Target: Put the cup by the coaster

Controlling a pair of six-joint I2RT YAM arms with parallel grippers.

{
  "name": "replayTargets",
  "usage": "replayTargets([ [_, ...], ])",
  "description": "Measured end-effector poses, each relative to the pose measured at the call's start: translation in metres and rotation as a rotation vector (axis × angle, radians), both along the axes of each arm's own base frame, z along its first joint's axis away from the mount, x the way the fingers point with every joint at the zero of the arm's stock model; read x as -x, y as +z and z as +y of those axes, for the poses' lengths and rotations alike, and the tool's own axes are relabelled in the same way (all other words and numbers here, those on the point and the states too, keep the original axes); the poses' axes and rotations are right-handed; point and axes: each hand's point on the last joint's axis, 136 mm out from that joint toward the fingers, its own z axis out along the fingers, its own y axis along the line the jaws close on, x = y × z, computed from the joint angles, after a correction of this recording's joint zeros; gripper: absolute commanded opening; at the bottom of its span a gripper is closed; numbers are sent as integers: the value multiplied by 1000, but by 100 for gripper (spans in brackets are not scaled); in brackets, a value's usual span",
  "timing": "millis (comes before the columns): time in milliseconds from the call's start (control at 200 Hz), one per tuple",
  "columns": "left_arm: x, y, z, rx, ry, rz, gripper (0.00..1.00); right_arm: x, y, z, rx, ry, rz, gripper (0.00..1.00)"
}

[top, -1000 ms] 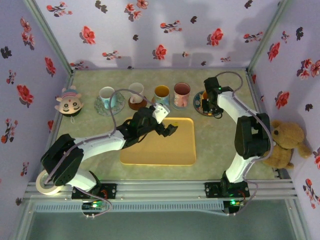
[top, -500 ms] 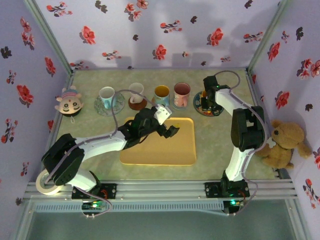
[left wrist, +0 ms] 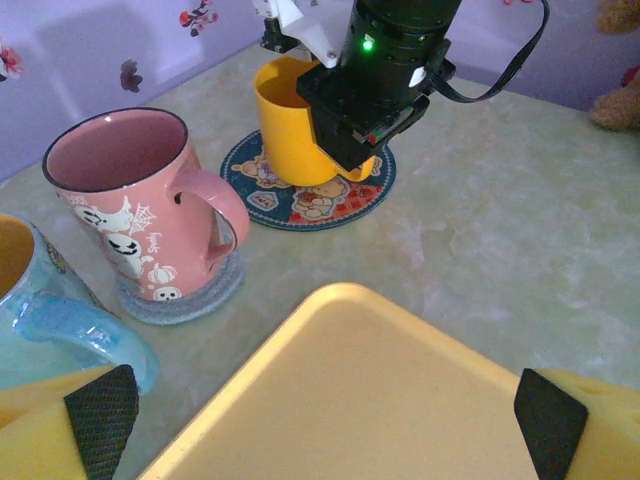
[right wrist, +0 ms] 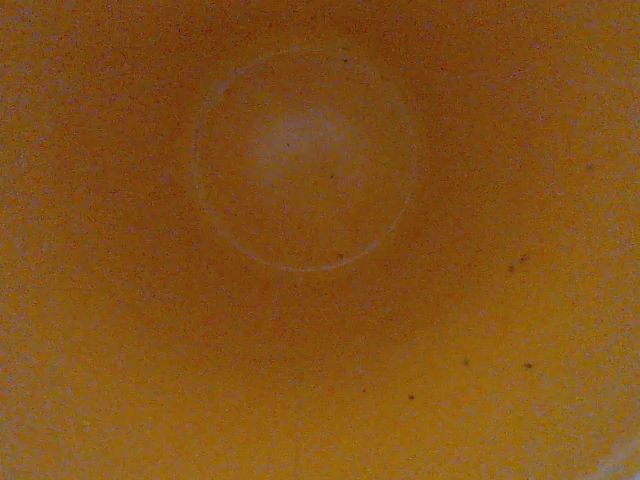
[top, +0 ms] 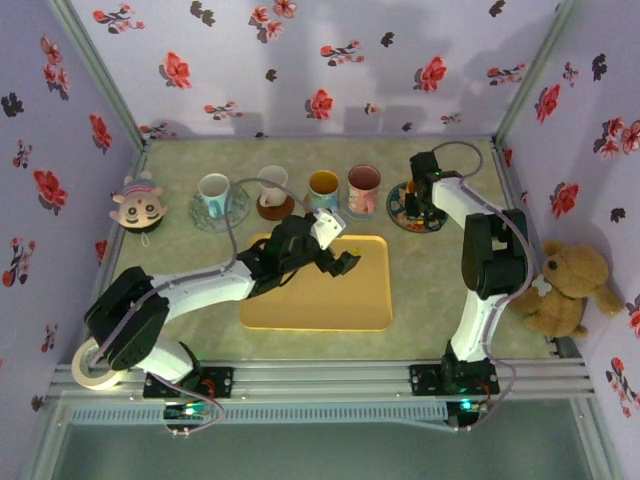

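Top external, right gripper (top: 414,206): you'll find it at the far right of the desk (top: 430,290), pointing down over the bear coaster (left wrist: 335,200).
Right gripper's hold: clenched on the rim of the yellow cup (left wrist: 285,135), as your left wrist view shows. Its black body hides the cup's right side.
Yellow cup: upright over the middle of the bear coaster. You cannot tell whether its base touches the coaster. Your right wrist view looks straight down into its yellow inside, to the round bottom.
Left gripper (left wrist: 322,425): released, jaws spread wide, with black pads (left wrist: 100,418) at the lower corners of its own view. It holds nothing and hovers over the far edge of the yellow tray (top: 320,300).
Yellow tray: flat in the middle of the desk, nearer to you than the row of mugs.
Pink mug (left wrist: 135,195): ghost prints, upright on a grey coaster (left wrist: 205,292), just left of the bear coaster and apart from the yellow cup.
Blue mug (left wrist: 70,335): yellow inside, just left of the pink mug.
Further left: a white cup (top: 272,183) on a brown coaster (top: 275,210), then a pale mug (top: 214,192).
Edges: a doll head (top: 138,203) at the left side, a teddy bear (top: 565,285) against the right wall, and a tape roll (top: 95,365) by the left arm's base.
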Motion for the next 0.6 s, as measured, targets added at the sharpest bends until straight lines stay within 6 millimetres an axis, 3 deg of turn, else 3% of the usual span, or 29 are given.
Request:
replayTargets([
  [235,-3,2,-5,3,-2,-2,100,-2,0,0,-3,-4,-8,35],
  [600,-4,3,-8,4,-3,-3,100,-5,7,1,-16,-17,-39,52],
])
